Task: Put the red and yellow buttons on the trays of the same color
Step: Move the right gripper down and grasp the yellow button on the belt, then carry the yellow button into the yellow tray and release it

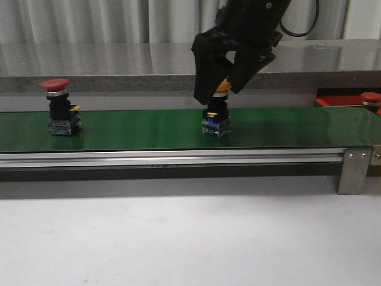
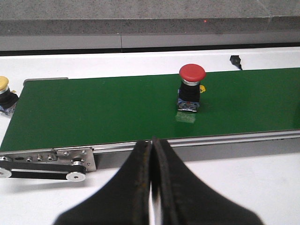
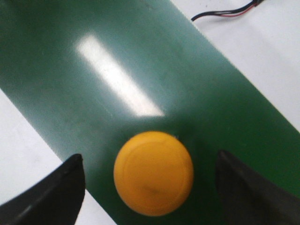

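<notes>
Green belting runs across the front view, and the conveyor belt [image 1: 149,128] carries two buttons standing upright and well apart. The yellow button [image 1: 218,113] stands near the middle of the belt; the right gripper [image 1: 219,89] hangs directly over it with its fingers spread wide, one on each side of the yellow cap and, as far as the blurred wrist view shows, not touching it. The red button [image 1: 59,107] stands toward the left end of the belt, with nothing around it. The left gripper [image 2: 152,187] has its fingers pressed together on nothing and sits off the belt, over the white table [image 1: 178,238]. At the far right edge, a second red cap [image 1: 370,99] shows beside something red, perhaps a tray.
</notes>
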Tool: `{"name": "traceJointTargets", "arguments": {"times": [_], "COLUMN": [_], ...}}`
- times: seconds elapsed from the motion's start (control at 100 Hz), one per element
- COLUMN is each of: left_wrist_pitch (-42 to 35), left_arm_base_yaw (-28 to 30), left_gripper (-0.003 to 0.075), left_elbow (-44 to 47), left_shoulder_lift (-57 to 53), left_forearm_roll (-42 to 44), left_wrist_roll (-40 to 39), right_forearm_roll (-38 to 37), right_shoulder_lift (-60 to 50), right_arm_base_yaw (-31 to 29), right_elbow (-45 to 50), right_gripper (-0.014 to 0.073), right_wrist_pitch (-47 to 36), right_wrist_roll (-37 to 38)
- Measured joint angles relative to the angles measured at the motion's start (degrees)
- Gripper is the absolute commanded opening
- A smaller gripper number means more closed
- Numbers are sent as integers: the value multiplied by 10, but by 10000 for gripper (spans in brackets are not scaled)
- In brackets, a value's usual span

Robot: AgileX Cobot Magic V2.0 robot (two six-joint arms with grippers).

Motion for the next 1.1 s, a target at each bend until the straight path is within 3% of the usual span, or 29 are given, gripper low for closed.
{"name": "traceJointTargets", "arguments": {"times": [0.13, 0.25, 0.52, 0.78, 1.1], "left_wrist_pitch": [0, 0, 0, 0, 0], "left_arm_base_yaw": [0, 0, 0, 0, 0], "left_gripper": [-19, -19, -19, -19, -19], "left_elbow": [0, 0, 0, 0, 0], "left_shoulder_lift": [0, 0, 0, 0, 0], "left_forearm_roll": [0, 0, 0, 0, 0], "left_wrist_roll": [0, 0, 0, 0, 0], "right_forearm_roll": [0, 0, 0, 3, 14], "right_shoulder_lift": [0, 0, -2, -53, -182], "right_arm_base_yaw": [0, 0, -6, -47, -137], "right_elbow": [0, 0, 0, 5, 135], "right_gripper": [374, 286, 279, 279, 279], "right_wrist_pitch": [-11, -12, -26, -25, -50], "right_wrist_roll": [0, 0, -1, 17, 41]}}
